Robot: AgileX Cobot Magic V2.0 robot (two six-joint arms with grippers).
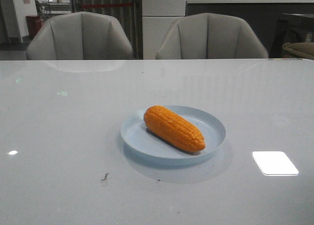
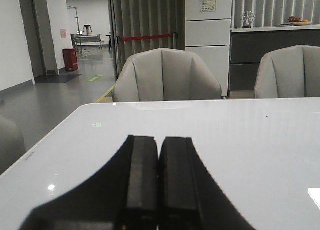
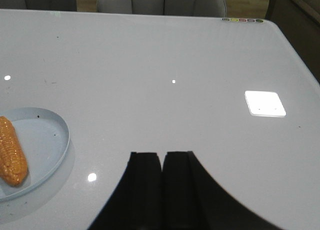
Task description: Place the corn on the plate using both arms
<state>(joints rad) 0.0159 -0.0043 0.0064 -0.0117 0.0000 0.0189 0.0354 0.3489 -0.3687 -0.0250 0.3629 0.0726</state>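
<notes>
The orange corn (image 1: 173, 128) lies on the pale blue plate (image 1: 213, 123) in the middle of the white table, its tapered tip pointing to the front right. The right wrist view also shows the corn (image 3: 11, 152) on the plate (image 3: 50, 140), off to one side of my right gripper (image 3: 162, 155), which is shut and empty over bare table. My left gripper (image 2: 159, 139) is shut and empty, held over bare table with neither corn nor plate in its view. Neither arm shows in the front view.
Two grey chairs (image 1: 81, 36) (image 1: 211, 36) stand behind the table's far edge. A bright square light reflection (image 1: 274, 162) lies on the table at the front right. A small dark mark (image 1: 104, 177) sits in front of the plate.
</notes>
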